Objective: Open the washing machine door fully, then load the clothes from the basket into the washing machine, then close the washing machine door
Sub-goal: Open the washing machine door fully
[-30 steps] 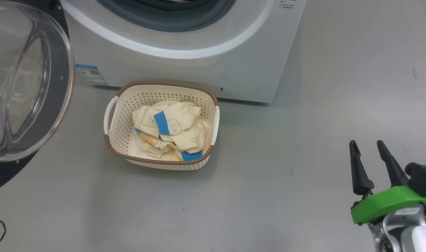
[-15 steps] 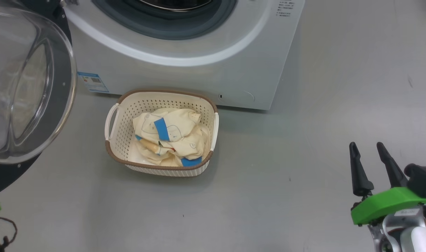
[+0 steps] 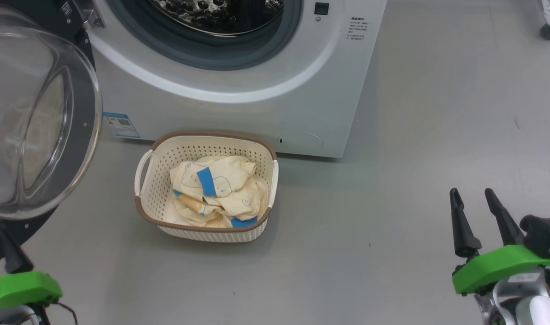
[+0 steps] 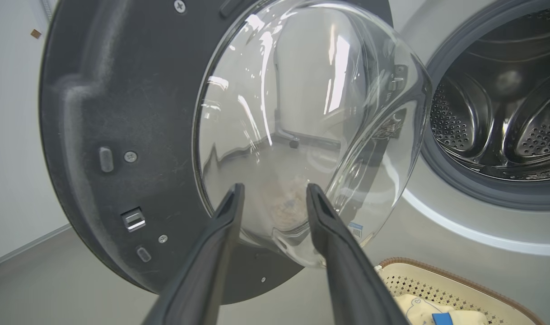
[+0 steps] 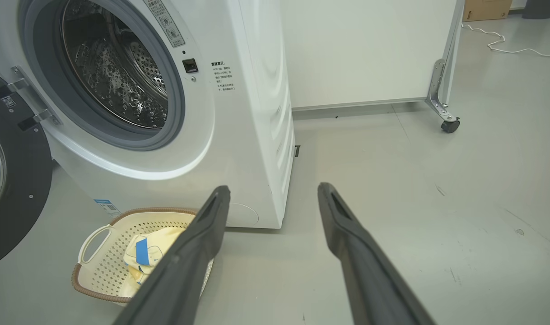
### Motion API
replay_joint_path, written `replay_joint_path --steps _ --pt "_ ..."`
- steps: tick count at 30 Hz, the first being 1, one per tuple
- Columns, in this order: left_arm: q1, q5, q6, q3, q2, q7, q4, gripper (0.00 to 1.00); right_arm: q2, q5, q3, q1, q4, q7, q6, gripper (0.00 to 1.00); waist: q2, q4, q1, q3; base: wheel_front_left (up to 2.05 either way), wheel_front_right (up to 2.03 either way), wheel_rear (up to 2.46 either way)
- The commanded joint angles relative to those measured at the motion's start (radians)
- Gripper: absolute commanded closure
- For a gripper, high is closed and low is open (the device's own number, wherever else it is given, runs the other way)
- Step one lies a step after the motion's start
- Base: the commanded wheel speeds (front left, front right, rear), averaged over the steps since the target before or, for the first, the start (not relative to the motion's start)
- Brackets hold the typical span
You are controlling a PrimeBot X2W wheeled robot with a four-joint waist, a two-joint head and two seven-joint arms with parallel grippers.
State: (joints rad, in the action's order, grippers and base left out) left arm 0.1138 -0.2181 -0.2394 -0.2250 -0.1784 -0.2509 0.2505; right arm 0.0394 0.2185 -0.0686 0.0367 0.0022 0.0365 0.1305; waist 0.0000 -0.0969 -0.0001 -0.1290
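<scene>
The white front-loading washing machine stands with its large round glossy black door swung open. The cream perforated plastic basket, just before it, holds the cream-and-blue fabric clothes. Fingers of the left gripper and the right gripper stand apart, empty.

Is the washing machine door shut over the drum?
No, the door hangs swung open to the side, leaving the steel drum uncovered.

Clear glossy glass bulges from the washing machine door, and its inner ring is matt dark plastic, lightly scuffed. Now the drum gleams, perforated steel. The washing machine casing is smooth white with a slight sheen. There's the basket, cream perforated plastic with a woven-look brown rim, and the clothes, soft matt cloth.
</scene>
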Motion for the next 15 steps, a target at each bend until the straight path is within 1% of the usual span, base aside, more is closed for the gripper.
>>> replay_joint_path --steps 1,2,3,8,15 --pt "0.006 0.017 -0.005 -0.023 -0.018 -0.011 -0.050 0.10 0.011 -0.006 0.020 -0.013 -0.032 0.011 0.000 0.00 0.0000 0.004 0.0001 0.006 0.00 0.00 0.00" --pt "-0.005 0.027 -0.004 -0.013 -0.007 -0.011 -0.066 0.01 0.011 -0.007 0.022 -0.011 -0.032 0.011 0.000 0.00 0.0000 0.006 0.0001 0.011 0.00 0.00 0.00" --pt "-0.017 0.037 -0.005 0.000 0.006 -0.011 -0.081 0.00 0.011 -0.007 0.023 -0.009 -0.032 0.011 0.000 0.00 0.0000 0.008 0.0001 0.014 0.00 0.00 0.00" --pt "-0.070 0.070 0.002 0.059 0.049 -0.011 -0.144 0.00 0.011 -0.013 0.038 -0.003 -0.034 0.015 0.000 0.00 0.0000 0.031 0.0001 0.029 0.00 0.00 0.00" --pt "-0.110 0.082 0.022 0.123 0.073 -0.011 -0.185 0.00 0.011 -0.030 0.052 -0.004 -0.040 0.018 0.000 0.00 0.0000 0.077 0.0001 0.037 0.00 0.00 0.00"
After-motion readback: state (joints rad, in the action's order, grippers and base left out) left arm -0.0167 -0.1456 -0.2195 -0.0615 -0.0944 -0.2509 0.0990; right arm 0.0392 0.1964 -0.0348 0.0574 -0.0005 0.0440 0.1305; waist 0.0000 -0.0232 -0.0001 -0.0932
